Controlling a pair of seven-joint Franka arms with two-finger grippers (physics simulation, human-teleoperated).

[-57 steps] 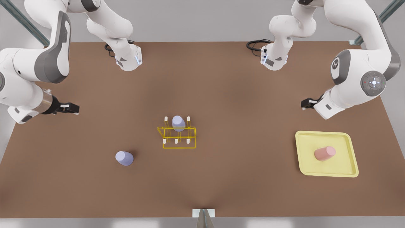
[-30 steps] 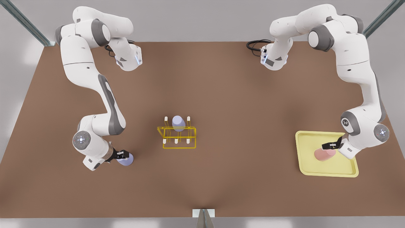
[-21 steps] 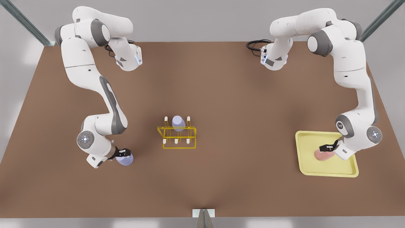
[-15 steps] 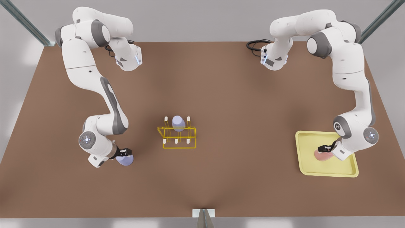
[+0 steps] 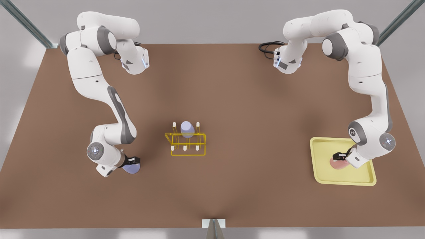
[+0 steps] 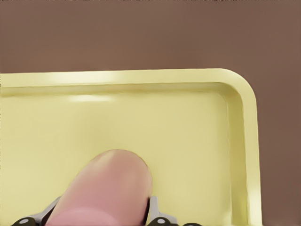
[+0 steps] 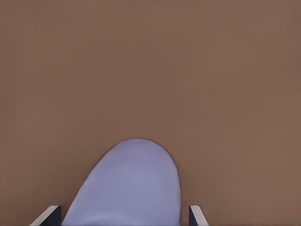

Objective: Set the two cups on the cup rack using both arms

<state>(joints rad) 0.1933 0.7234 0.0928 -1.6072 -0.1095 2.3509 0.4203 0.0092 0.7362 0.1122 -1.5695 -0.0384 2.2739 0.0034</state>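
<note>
Cups lie well apart in the front view, which is likely why each arm takes its own: the pink cup [image 5: 337, 163] lies on the pale yellow tray [image 5: 320, 177] at the front view's right, with the left gripper [image 5: 340, 156] down on it, and a lavender cup [image 5: 132, 168] sits on the brown table [image 5: 252, 109] at the front view's left, with the right gripper [image 5: 131, 161] over it. The yellow cup rack [image 5: 188, 146] stands between them at mid-table, a second lavender cup [image 5: 187, 129] already on it. Grey walls and metal struts close the room behind.

In the left wrist view the pink cup [image 6: 101, 188] lies between fingers [image 6: 155, 214] that are touching or nearly touching its sides; whether they have clamped I cannot tell.

In the right wrist view the lavender cup [image 7: 129, 186] fills the gap between the fingertips [image 7: 195, 215], which stand a little clear of its sides, so this grip looks open. Closing and lifting seem next.
</note>
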